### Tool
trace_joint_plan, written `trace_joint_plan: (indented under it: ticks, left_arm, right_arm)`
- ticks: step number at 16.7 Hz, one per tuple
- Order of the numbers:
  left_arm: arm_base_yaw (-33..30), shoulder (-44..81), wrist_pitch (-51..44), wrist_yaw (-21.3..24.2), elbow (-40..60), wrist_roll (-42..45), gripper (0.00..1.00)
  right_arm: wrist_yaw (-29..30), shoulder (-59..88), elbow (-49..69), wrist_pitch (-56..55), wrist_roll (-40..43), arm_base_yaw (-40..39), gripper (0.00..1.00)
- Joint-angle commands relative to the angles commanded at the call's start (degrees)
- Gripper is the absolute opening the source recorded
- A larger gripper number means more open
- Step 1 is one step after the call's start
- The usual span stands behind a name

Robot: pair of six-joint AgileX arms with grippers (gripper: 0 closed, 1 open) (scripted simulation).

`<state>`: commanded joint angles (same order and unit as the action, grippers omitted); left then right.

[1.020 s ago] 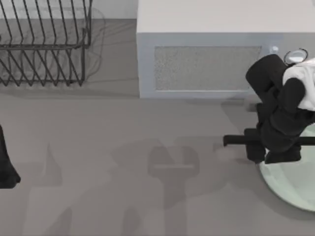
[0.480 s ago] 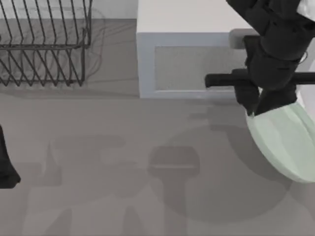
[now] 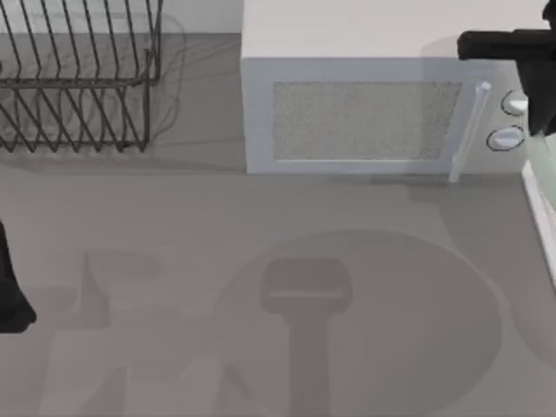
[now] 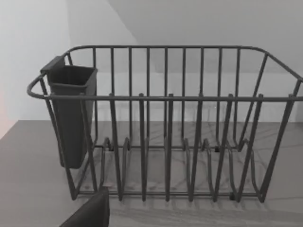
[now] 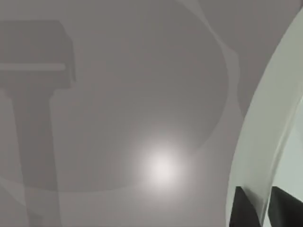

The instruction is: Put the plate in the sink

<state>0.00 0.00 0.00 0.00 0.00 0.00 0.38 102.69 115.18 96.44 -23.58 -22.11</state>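
right hand (image 5: 259,210): pinching the plate (image 5: 258,142) rim, lifted at the bench's (image 3: 261,261) right edge
left hand: parked at the left, fingers cannot be told

light: even, soft | shadows: broad on table (image 3: 174,261) | glare: one spot

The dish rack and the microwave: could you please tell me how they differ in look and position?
The dish rack is an open frame of thin black wire, while the microwave is a solid pale grey box with a speckled door panel. The dish rack sits at the table's left, the microwave toward its right. Both stand along the far edge.
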Motion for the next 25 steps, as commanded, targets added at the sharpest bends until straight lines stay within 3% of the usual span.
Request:
trace_joint_plan:
  ticks: [6,10,19,25]
  left_arm:
    - [0.0,0.0,0.0,0.0,0.0,0.0,1.00]
    - [0.0,0.0,0.0,0.0,0.0,0.0,1.00]
    - [0.0,0.0,0.0,0.0,0.0,0.0,1.00]
    - [0.0,0.0,0.0,0.0,0.0,0.0,1.00]
  right_arm:
    - [0.3,-0.1,0.6,0.0,0.1,0.0,0.00]
    - [2.0,2.8,8.9,1.5,2.5,3.4,0.00]
    - [3.1,38.1,45.6,4.2,18.2,21.2,0.00]
    - [0.2,52.4,51.3,4.3,26.7,26.7,0.00]
